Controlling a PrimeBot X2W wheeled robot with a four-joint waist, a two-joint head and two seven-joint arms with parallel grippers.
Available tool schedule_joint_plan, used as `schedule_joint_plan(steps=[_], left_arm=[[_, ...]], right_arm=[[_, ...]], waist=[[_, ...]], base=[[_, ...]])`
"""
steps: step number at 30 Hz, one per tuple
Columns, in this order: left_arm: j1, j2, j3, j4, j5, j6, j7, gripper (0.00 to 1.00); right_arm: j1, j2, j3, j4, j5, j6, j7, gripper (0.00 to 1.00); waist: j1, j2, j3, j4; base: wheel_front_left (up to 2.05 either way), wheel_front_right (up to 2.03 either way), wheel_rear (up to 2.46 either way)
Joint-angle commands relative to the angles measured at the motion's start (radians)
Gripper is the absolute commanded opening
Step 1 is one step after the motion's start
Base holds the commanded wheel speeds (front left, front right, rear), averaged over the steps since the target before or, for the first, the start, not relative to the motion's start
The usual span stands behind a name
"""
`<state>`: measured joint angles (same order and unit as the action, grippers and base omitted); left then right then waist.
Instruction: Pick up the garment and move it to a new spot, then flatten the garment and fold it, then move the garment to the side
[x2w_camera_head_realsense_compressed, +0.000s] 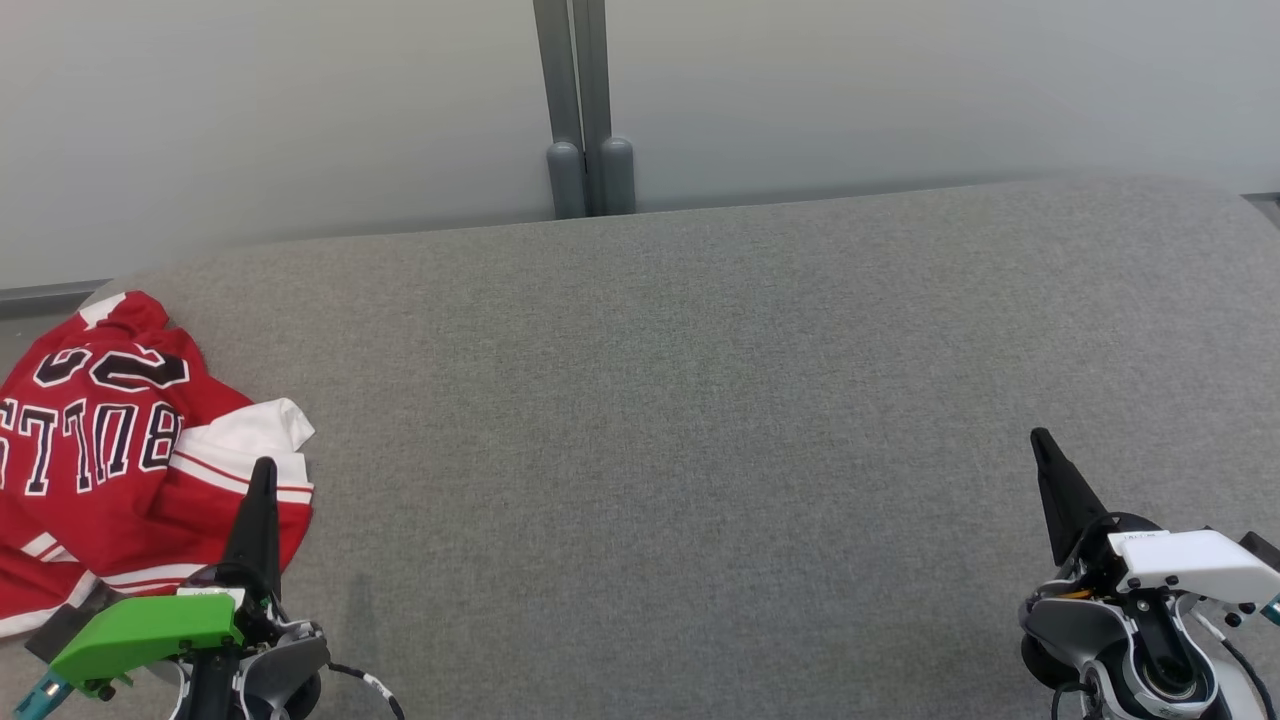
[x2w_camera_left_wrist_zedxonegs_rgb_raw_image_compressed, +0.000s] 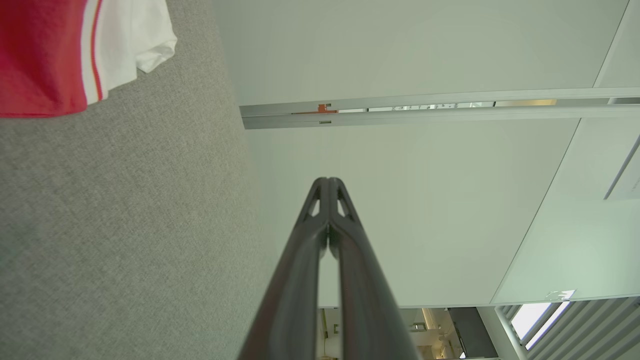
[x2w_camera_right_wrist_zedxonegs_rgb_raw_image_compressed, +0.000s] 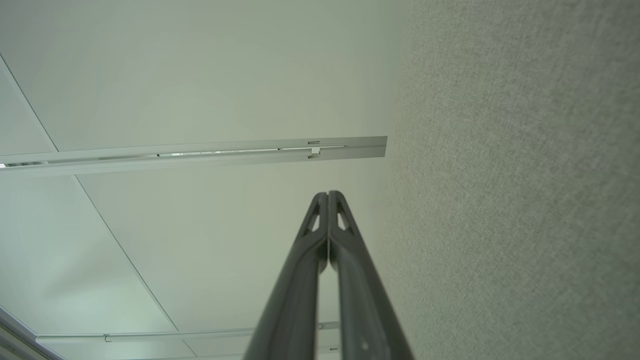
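Observation:
The garment (x2w_camera_head_realsense_compressed: 110, 450) is a red jersey with white trim and dark lettering, lying crumpled at the left end of the grey fabric surface (x2w_camera_head_realsense_compressed: 680, 400). Its white-edged corner (x2w_camera_left_wrist_zedxonegs_rgb_raw_image_compressed: 100, 45) appears at the top left of the left wrist view. My left gripper (x2w_camera_head_realsense_compressed: 264, 470) hovers at the lower left, tips over the garment's right edge, fingers pressed together and holding nothing. At the lower right my right gripper (x2w_camera_head_realsense_compressed: 1040, 440) is shut and empty above bare fabric. Both wrist views show the fingertips (x2w_camera_left_wrist_zedxonegs_rgb_raw_image_compressed: 328, 182) (x2w_camera_right_wrist_zedxonegs_rgb_raw_image_compressed: 328, 195) touching.
The grey surface stretches wide between the two grippers. Behind it stands a pale wall with a grey vertical post (x2w_camera_head_realsense_compressed: 582, 110) at the middle. The surface's back edge curves down at the far left and far right.

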<state>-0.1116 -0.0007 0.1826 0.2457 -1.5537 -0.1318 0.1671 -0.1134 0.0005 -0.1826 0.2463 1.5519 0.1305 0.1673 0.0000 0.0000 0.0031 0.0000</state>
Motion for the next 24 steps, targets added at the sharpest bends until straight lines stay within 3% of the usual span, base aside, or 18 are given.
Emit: schedule_joint_plan(steps=[1,24], left_arm=[[-0.015,0.007,0.001,-0.001,0.007,-0.001,0.004,0.0],[-0.015,0.007,0.001,-0.001,0.007,-0.001,0.004,0.0]], right_arm=[[-0.012,-0.004,-0.001,-0.002,0.002,0.003,0.003,0.0],[-0.012,-0.004,-0.001,-0.002,0.002,0.003,0.003,0.0]], waist=[[0.0,0.0,0.0,0.0],[0.0,0.0,0.0,0.0]], base=[[0.0,0.0,0.0],[0.0,0.0,0.0]])
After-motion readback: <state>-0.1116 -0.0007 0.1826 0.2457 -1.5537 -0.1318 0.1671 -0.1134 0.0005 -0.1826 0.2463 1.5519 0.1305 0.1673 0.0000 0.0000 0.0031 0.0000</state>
